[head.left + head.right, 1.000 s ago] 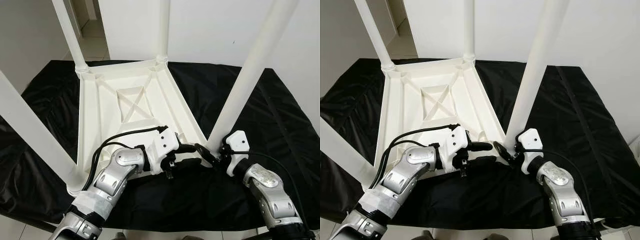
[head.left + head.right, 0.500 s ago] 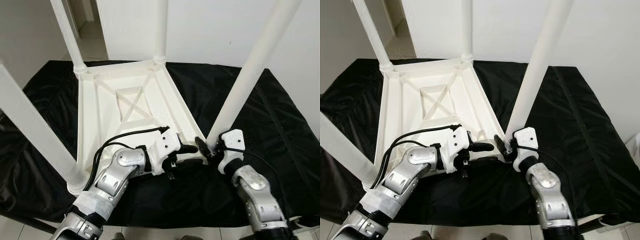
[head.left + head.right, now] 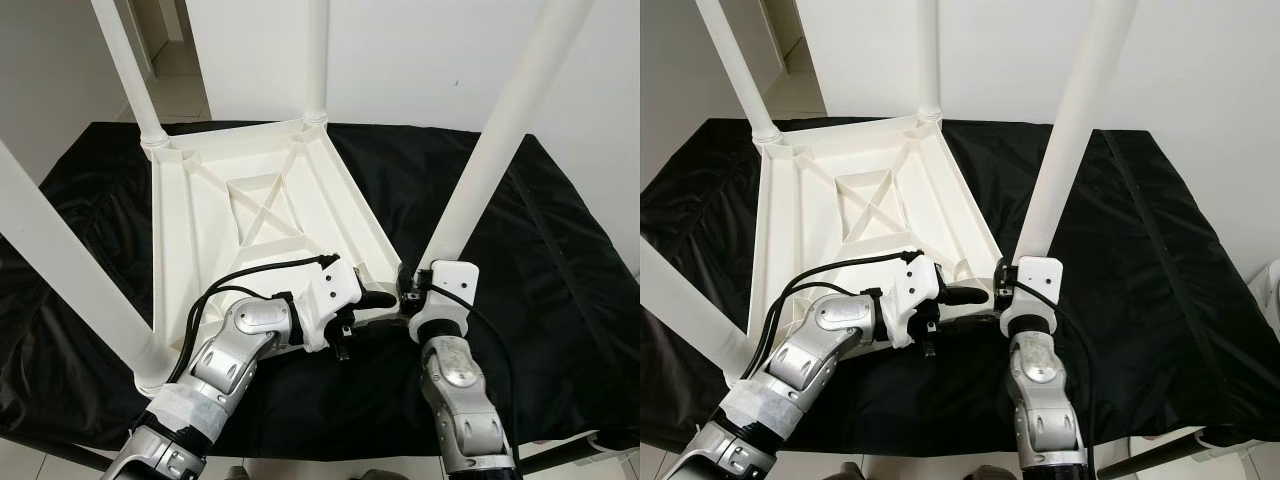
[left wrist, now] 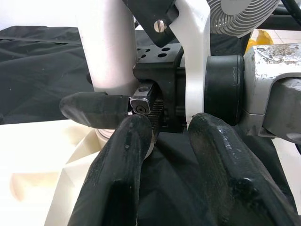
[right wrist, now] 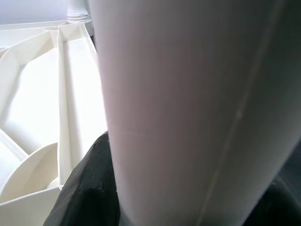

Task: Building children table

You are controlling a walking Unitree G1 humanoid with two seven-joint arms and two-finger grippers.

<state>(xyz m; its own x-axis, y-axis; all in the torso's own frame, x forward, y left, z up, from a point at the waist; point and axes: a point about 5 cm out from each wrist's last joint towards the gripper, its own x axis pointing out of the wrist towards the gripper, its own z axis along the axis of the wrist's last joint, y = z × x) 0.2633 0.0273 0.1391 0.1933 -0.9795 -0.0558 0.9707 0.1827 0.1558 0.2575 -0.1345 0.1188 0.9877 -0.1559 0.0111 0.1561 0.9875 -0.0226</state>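
While inverted, table (image 3: 250, 215) (legs up) | right gripper (image 3: 408, 292) clasps near leg (image 3: 480, 170) | left gripper (image 3: 378, 298) parted, beside it

— What does the children's table (image 3: 250, 215) look like from where you stand?

— White plastic, flipped upside down on a black cloth (image 3: 560, 260), its ribbed underside facing up with a crossed brace in the middle.

— And the legs?

— Four round white ones stand upright at the corners. The far left leg (image 3: 128, 70) and far right leg (image 3: 317, 60) sit in collars. The near right leg (image 3: 490, 150) rises from the near corner; the near left leg (image 3: 70, 270) leans slightly outward.
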